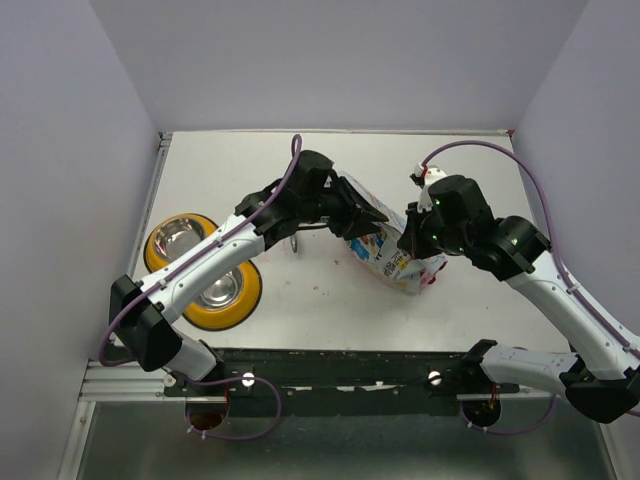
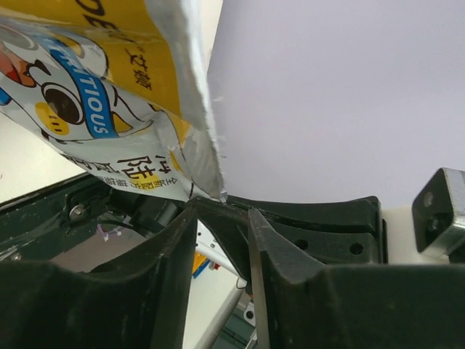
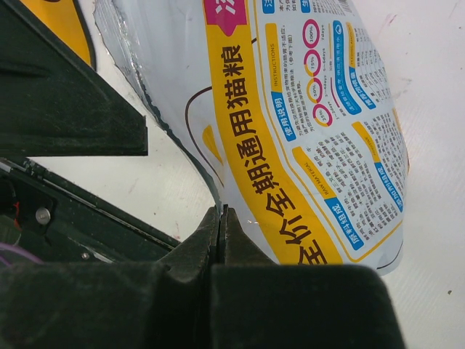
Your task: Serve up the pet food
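Well, the bag of pet food [image 1: 388, 256] sits well to the right of the yellow bowls [image 1: 215, 318] and looks soft, crinkly and slippery, so my right gripper [image 3: 221, 216] pinches its thin edge tight, but I can't tell if my left gripper [image 2: 221, 211] grips the torn top.

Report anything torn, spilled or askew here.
The yellow-white printed pet food bag has a ragged, torn-looking foil edge by the left gripper, and it sits tilted, pinched by the right gripper. Faint reddish smudges mark the white table. Nothing looks spilled.
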Robot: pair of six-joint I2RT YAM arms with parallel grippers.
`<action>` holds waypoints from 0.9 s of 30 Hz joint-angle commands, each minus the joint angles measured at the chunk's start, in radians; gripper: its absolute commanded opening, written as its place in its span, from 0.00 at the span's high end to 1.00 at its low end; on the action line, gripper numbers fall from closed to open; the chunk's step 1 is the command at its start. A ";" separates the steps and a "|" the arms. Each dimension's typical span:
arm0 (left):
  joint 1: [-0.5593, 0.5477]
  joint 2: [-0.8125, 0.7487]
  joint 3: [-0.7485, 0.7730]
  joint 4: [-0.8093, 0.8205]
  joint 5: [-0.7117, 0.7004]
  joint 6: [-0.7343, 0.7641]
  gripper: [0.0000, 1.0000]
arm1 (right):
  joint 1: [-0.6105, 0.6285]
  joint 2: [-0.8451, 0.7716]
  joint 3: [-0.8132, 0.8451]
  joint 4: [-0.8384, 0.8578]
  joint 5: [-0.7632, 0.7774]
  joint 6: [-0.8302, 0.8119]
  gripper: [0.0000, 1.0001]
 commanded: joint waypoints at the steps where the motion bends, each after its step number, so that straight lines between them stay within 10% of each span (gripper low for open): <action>1: -0.012 -0.012 -0.040 0.027 -0.005 -0.042 0.60 | 0.000 -0.003 0.026 0.037 -0.011 0.013 0.99; 27: -0.012 0.007 -0.054 0.027 0.001 -0.039 0.75 | 0.000 -0.004 0.028 0.037 -0.017 0.018 0.99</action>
